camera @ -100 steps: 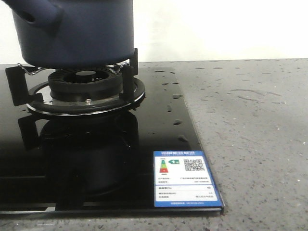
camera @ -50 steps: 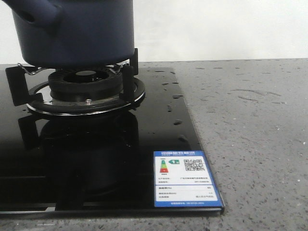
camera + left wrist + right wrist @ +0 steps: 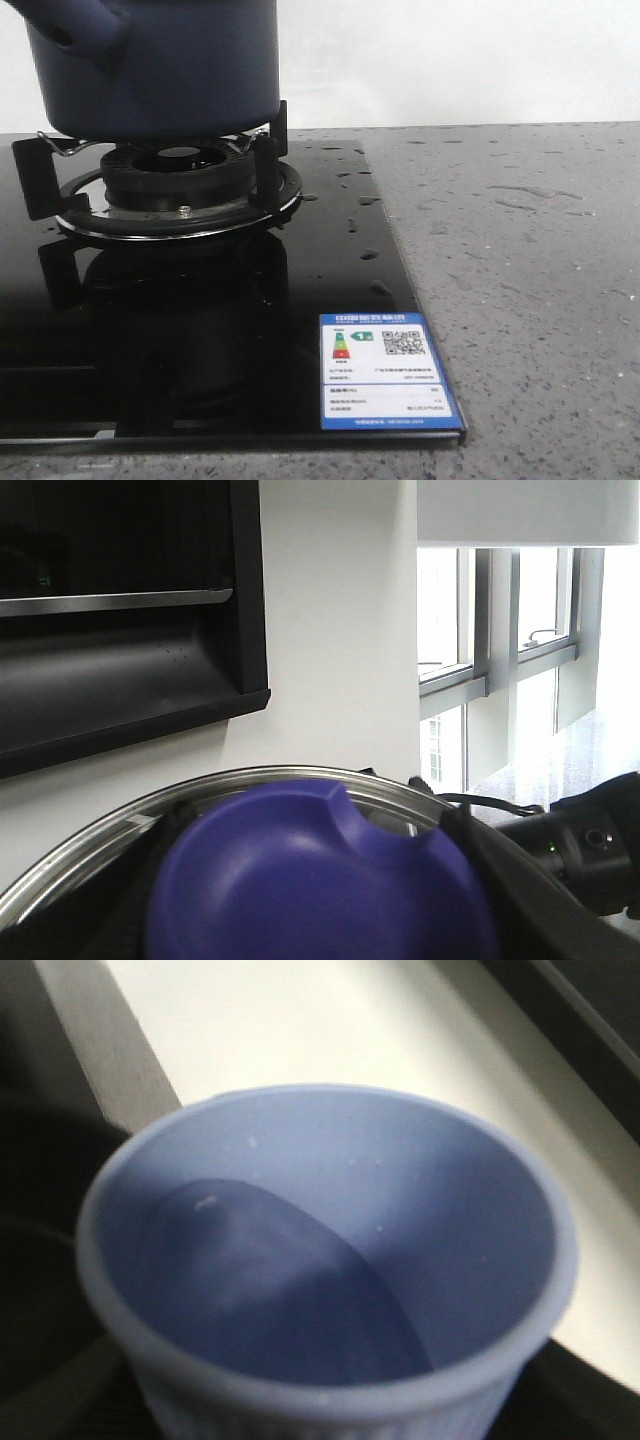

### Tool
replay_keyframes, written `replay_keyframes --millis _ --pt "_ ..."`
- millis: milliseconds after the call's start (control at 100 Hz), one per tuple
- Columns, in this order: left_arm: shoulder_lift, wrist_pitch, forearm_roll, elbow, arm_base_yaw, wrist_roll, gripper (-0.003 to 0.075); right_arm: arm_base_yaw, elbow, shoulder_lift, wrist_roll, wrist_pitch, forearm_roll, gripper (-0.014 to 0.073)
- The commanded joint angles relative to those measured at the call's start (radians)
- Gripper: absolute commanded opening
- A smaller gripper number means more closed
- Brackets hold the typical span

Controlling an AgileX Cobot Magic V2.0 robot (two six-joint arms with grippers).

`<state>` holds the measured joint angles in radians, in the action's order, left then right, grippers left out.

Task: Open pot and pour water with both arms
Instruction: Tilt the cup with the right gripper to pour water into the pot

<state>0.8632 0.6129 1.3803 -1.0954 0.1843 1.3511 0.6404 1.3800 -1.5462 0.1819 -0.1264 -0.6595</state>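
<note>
— Nearest us, that energy label (image 3: 388,372) sits on the black glass hob (image 3: 330,260), droplets (image 3: 362,226) just past it. And the pot?

— The pot (image 3: 155,65) sits on the burner grate (image 3: 150,185), back left — its top cut off from here.

— The arms?

— Left gripper (image 3: 320,920) seems clamped on the lid knob (image 3: 320,880), glass lid (image 3: 250,785) held up facing the wall. The right one's fingers I can't make out — only the light blue cup (image 3: 330,1260) filling its camera, blurred, probably in its grasp.

— Risk?

— Tilt the cup off-target and water hits the hob — or the lid slips.
</note>
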Motion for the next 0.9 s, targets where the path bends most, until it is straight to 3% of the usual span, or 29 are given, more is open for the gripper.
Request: replay_keyframes --millis 0,340,650,890 --pt "-0.011 -0.029 0.06 -0.033 -0.003 -0.011 0.0187 0.001 0.045 0.032 0.005 0.069 -0.134 0.0203" --pt "-0.011 -0.029 0.043 -0.033 -0.003 -0.011 0.0187 0.001 0.045 0.0 0.005 0.051 -0.446 0.0203" --pt "-0.011 -0.029 0.041 -0.033 -0.003 -0.011 0.0187 -0.001 0.045 -0.008 0.003 0.041 -0.471 0.0203" --pt "-0.011 -0.029 0.041 -0.033 -0.003 -0.011 0.0187 -0.001 0.045 -0.008 0.003 0.035 -0.77 0.0203"
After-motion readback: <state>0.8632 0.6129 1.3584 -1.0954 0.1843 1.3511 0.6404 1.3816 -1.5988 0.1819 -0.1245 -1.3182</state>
